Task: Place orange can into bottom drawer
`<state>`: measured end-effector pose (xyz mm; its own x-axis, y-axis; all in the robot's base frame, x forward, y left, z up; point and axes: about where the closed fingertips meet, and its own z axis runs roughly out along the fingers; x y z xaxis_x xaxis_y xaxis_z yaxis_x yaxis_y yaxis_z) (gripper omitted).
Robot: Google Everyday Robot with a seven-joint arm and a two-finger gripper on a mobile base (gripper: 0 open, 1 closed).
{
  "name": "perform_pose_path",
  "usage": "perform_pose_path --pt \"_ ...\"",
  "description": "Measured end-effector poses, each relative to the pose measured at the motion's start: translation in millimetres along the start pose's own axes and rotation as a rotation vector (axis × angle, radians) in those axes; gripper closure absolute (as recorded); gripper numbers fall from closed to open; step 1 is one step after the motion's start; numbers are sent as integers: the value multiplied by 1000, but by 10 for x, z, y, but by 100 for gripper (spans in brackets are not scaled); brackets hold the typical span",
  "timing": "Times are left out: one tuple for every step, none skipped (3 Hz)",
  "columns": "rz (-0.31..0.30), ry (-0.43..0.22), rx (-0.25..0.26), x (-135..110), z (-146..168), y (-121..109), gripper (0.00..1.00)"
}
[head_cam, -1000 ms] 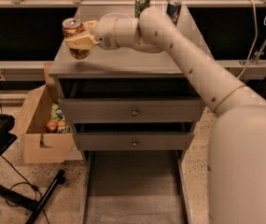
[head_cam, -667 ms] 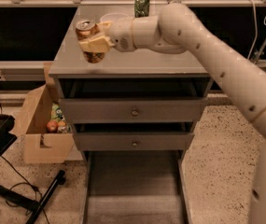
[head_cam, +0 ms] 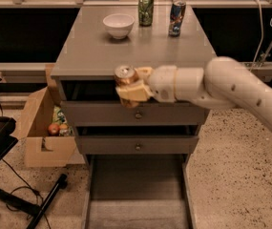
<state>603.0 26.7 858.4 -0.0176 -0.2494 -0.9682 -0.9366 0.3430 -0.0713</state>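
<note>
Your claw (head_cam: pixel 131 90) grips the orange can (head_cam: pixel 124 75) upright just off the desk's (head_cam: pixel 88 46) front edge, and the open bottom drawer (head_cam: pixel 138 192) lies almost straight below it, so down you go.
</note>
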Motion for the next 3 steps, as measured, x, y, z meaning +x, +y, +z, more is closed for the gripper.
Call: perform_pose_path --pt "38 7 18 652 -321 169 100" --pt "73 -47 34 1373 -485 369 100" --pt "72 -45 33 1352 -478 371 100"
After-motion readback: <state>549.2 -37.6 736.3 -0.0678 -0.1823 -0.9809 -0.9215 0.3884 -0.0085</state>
